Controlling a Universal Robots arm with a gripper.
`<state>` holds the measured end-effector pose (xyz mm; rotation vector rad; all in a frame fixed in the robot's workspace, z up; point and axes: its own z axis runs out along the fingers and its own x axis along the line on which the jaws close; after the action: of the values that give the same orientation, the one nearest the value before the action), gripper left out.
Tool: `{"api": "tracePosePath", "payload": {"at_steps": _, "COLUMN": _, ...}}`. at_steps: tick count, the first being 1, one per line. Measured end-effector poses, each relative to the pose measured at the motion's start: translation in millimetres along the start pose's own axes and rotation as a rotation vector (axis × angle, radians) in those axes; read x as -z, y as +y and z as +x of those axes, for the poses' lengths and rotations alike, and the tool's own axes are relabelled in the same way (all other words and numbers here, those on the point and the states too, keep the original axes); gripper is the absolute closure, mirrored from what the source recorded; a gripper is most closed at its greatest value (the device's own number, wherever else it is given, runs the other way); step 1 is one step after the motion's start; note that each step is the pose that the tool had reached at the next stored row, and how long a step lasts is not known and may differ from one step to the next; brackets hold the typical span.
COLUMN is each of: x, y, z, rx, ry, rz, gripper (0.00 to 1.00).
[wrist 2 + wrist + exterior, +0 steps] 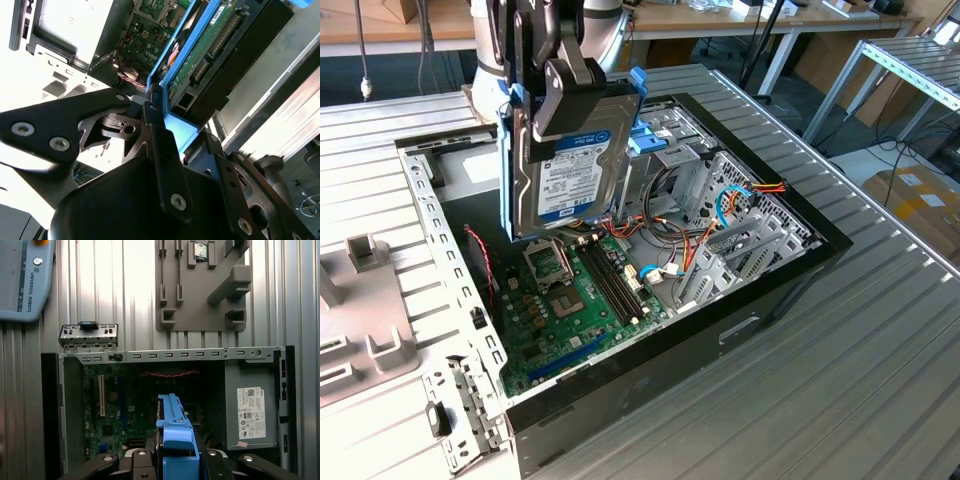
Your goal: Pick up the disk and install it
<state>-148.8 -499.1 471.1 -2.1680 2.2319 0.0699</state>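
While 2 fingers (570, 100) seemingly clamp its top, the disk (565, 185) hangs (upright).

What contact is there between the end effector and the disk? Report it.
Touching. The exterior view shows the end effector clamped on the disk at its upper end, holding it upright in the air above the open case.

We see claw (178, 461) matte black: flat angular link plates (60, 127), silver round screws (59, 144) in them. On both sides of claw, black links (97, 465) with bright screw heads. Just above claw, dark grey boxy block (572, 85); higher, black bars (525, 40). Behind claw, arm (490, 45) of pale silver-white round tubes. Far from claw, we note blue-grey teach pendant (22, 280) with small print.
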Motion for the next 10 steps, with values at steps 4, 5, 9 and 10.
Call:
{"api": "tracePosePath", "payload": {"at_steps": 4, "x": -0.3, "y": -2.1, "z": 0.8, "rx": 0.000, "ry": -0.0001, "rz": 0.0001, "gripper": 0.63}}
{"api": "tracePosePath", "payload": {"at_steps": 5, "x": -0.4, "y": -2.5, "z": 1.0, "rx": 0.000, "ry": -0.0002, "rz": 0.0001, "gripper": 0.63}}
{"api": "tracePosePath", "payload": {"at_steps": 9, "x": -0.4, "y": -4.4, "z": 2.3, "rx": 0.000, "ry": -0.0001, "rz": 0.0001, "gripper": 0.63}}
{"api": "tracePosePath", "payload": {"at_steps": 10, "x": -0.4, "y": -4.8, "z": 2.7, "rx": 0.000, "ry": -0.0001, "rz": 0.0001, "gripper": 0.63}}
